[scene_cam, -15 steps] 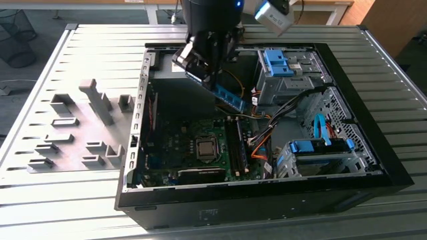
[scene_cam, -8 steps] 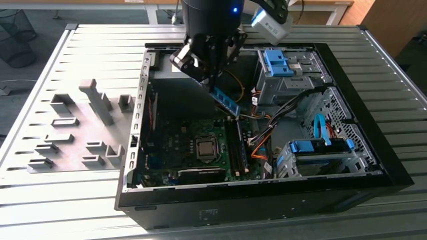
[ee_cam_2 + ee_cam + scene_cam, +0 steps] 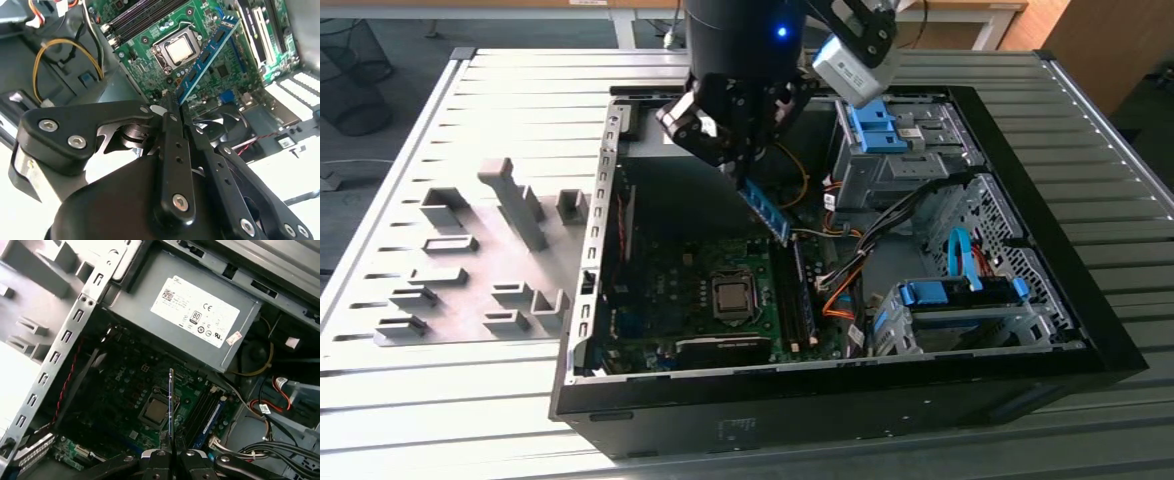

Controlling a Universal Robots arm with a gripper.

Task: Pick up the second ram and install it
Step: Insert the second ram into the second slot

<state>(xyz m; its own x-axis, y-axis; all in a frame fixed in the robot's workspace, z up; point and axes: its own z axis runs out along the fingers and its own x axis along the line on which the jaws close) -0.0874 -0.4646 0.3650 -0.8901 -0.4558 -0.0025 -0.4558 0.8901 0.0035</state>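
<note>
Holding the second ram (image 3: 770, 212) by its upper end, the tool (image 3: 750, 184) is pinched narrow on the stick, fingers flat on both faces. The tool sits above the open computer case (image 3: 607, 250), over the half nearer the power supply (image 3: 192, 315).

The stick hangs tilted in the exterior view, lower end pointing down at the motherboard (image 3: 674, 290) and clear of it. In the second wrist view the second ram (image 3: 207, 54) juts out from the tool (image 3: 175, 102) over the board, dark chips showing. In the first wrist view the second ram (image 3: 171, 405) is edge-on, rising from the tool (image 3: 170, 452).

The memory slots (image 3: 787, 300) run just beside the processor socket (image 3: 732, 296), on the exterior view's right. Another blue stick (image 3: 799, 300) is seated there. Orange and black cables (image 3: 847, 290) crowd that slot edge, with the drive cage (image 3: 881, 150) beyond.

There is open room above the socket and toward the case wall on the exterior view's left. Grey fixture blocks (image 3: 507, 215) stand on the slatted tabletop (image 3: 520, 90), right beside the case.
</note>
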